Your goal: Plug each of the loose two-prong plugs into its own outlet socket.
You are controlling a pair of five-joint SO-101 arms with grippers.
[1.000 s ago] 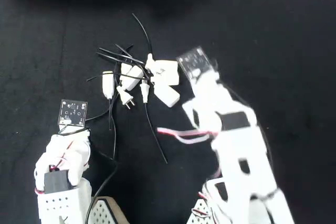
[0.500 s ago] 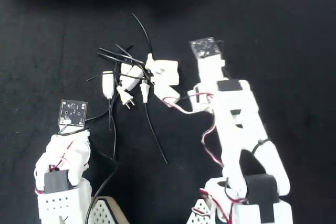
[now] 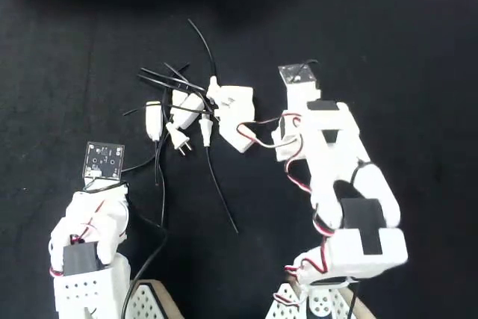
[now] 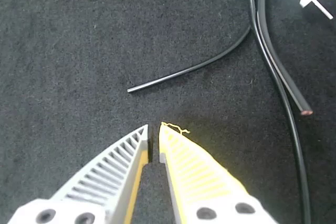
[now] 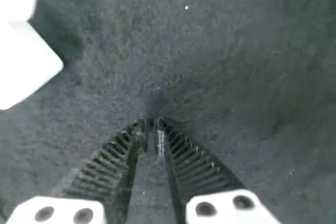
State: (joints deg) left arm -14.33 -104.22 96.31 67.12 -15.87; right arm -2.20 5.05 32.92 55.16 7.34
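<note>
a: swung over and folded up, the right arm [image 3: 332, 162] did. right gripper [image 5: 151, 124] now sits just beside the outlet block [image 3: 237, 116], on the side away from the plugs [image 3: 177, 138]. left arm [image 3: 89, 222] hasn't budged.
b: big to small then: black table [image 3: 418, 72], two arms, white block mid-table.
a: yep. right gripper's pinched closed on nothing, over bare cloth. left gripper [image 4: 154, 127] same deal, tips nearly touching, empty, back near its base.
b: guessing left is parked out of the way while right lines up on the block.
a: probably. plugs lie loose in a heap with their black cords [image 3: 220, 184], just left of the block. one touches its corner, can't tell if it's seated.
b: any labels?
a: nothing i can read on anything.
</note>
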